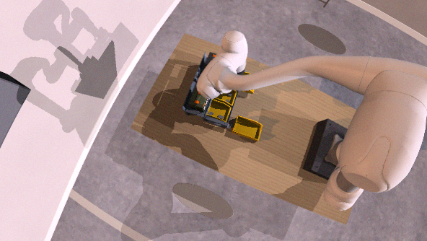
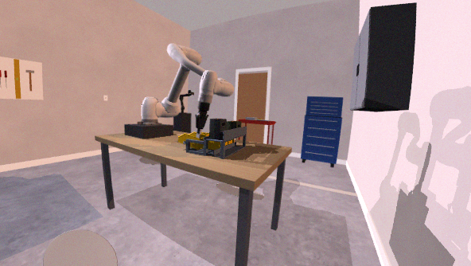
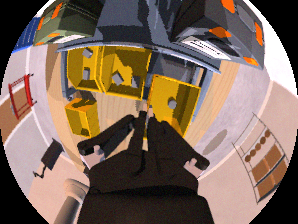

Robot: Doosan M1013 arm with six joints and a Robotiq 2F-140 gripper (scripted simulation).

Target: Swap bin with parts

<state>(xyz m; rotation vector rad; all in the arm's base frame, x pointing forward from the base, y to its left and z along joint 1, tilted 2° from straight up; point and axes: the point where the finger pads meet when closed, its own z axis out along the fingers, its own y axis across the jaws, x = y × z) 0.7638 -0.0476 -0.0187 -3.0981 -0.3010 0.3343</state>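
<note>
The yellow bin with the parts (image 3: 182,112) is in front of the shelf gap, its rear near the low board; a grey part shows inside. My gripper (image 3: 146,109) (image 2: 198,134) is shut on its left side wall in the wrist view, where a sliver of yellow shows between the fingers; the arm hides the fingers in the top view. The bin looks raised, but its underside is hidden. The empty yellow bin (image 1: 247,129) (image 2: 185,138) (image 3: 82,117) stands upright on the table, outside the shelf. The grey shelf (image 1: 218,123) (image 2: 234,134) holds two neighbouring bins.
The neighbouring bins (image 3: 82,70) (image 3: 124,72) hold grey parts and sit left of the gap in the wrist view. Dark boxes with orange marks (image 3: 67,22) (image 3: 220,32) stand on the board above. The arm's black base block (image 1: 319,148) (image 2: 148,131) is at the table's other end.
</note>
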